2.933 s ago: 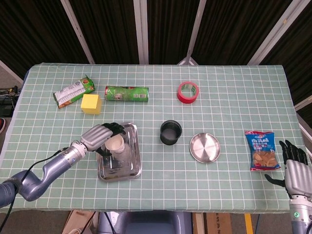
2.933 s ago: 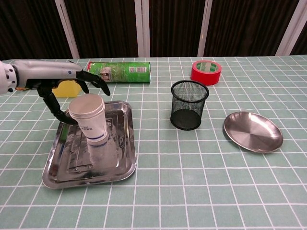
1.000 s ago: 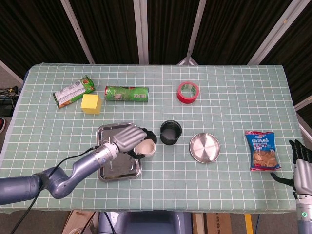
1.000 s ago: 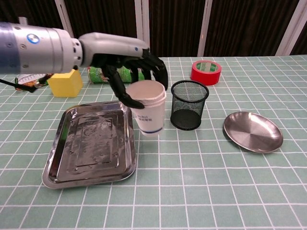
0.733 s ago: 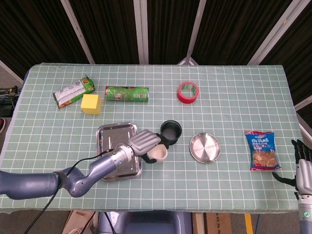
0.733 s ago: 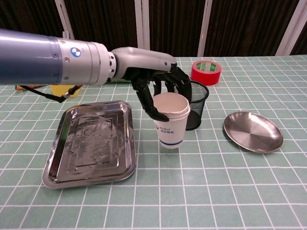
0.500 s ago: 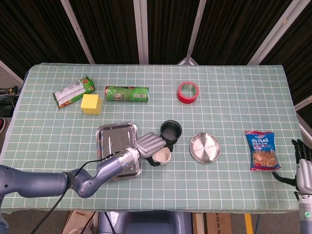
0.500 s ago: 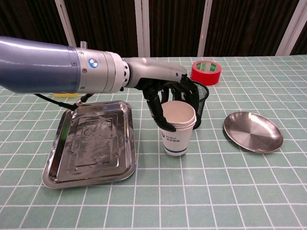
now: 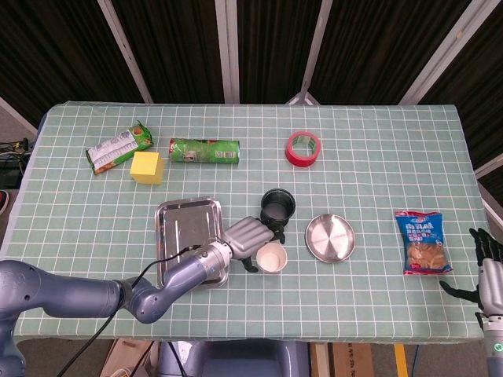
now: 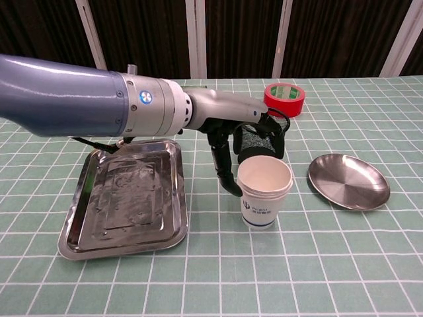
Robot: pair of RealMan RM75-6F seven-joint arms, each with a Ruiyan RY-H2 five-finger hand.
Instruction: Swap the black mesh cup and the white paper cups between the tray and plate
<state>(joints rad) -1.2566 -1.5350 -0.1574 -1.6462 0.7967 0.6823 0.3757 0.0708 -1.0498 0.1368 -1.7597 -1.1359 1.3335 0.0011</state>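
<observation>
From above, the left hand (image 9: pixel 250 236) reaches across the green checked table (image 9: pixel 377 157) and has let go of the white paper cups (image 9: pixel 272 257), its open fingers still beside the stack. The cups are between the metal tray (image 9: pixel 189 228) and the round plate (image 9: pixel 330 236), just in front of the black mesh cup (image 9: pixel 277 207). The tray has nothing in it, and the plate also. The mesh cup stands on the cloth between tray and plate, not on either of them. Farther back lie a red tape roll (image 9: pixel 303 148), a green can (image 9: pixel 204 150) on its side, a yellow block (image 9: pixel 146 166) and a snack packet (image 9: pixel 118 147). At the right side a blue bag of chips (image 9: pixel 424 242) lies flat. The right hand (image 9: pixel 490 271) is at the table's right corner, only partly in view; its dark fingers look apart and it holds nothing.

From the chest camera, the left hand (image 10: pixel 248 142) comes in from the left with dark fingers (image 10: pixel 223 165) open at the back of the paper cups (image 10: pixel 264 191). The stack is upright, with its bottom on the cloth. The mesh cup (image 10: pixel 264 135) is right behind it, partly hidden by the hand. The plate (image 10: pixel 349 181) is to the right, near but apart from the cups, and the tray (image 10: pixel 125 198) is to the left. The tape roll (image 10: pixel 285 99) stands behind.
</observation>
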